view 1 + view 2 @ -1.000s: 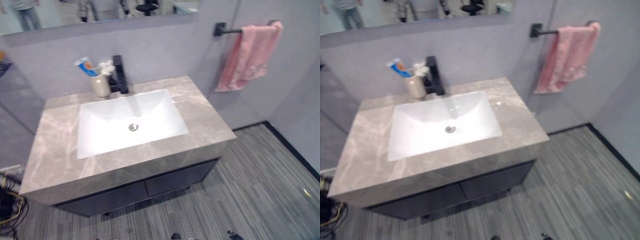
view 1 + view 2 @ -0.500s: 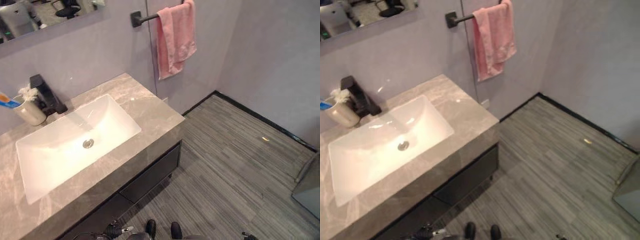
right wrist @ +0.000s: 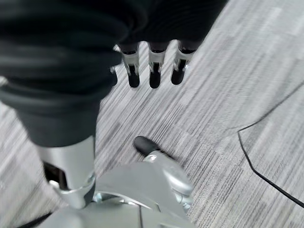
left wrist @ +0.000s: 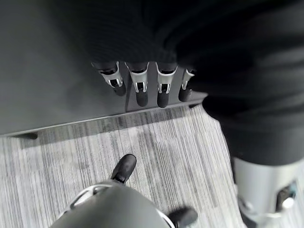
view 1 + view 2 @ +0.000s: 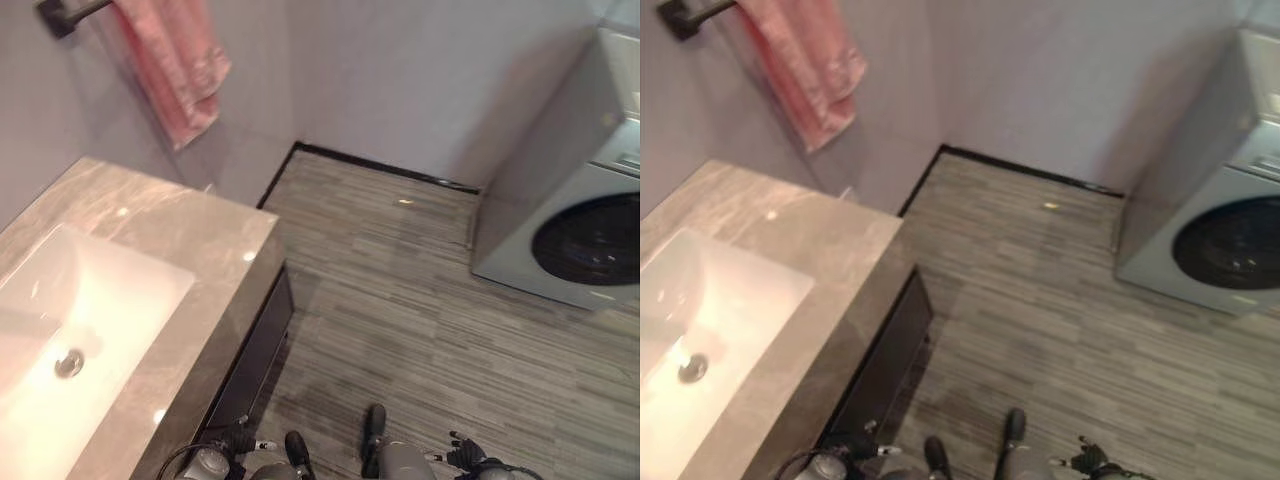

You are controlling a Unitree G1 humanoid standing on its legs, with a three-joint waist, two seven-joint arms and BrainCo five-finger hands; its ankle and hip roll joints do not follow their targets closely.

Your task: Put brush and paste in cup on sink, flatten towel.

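A pink towel (image 5: pixel 175 65) hangs bunched on its bar above the worktop (image 5: pixel 165 215); left hand (image 4: pixel 142 83) and right hand (image 3: pixel 152 69) hang with fingers relaxed, holding nothing.

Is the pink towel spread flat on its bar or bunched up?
Bunched. The pink towel hangs gathered and creased from the bar, its lower edge uneven.

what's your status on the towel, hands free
Left hand and right hand open, hanging empty. Pink towel bunched on its bar, untouched. Nothing in the way.
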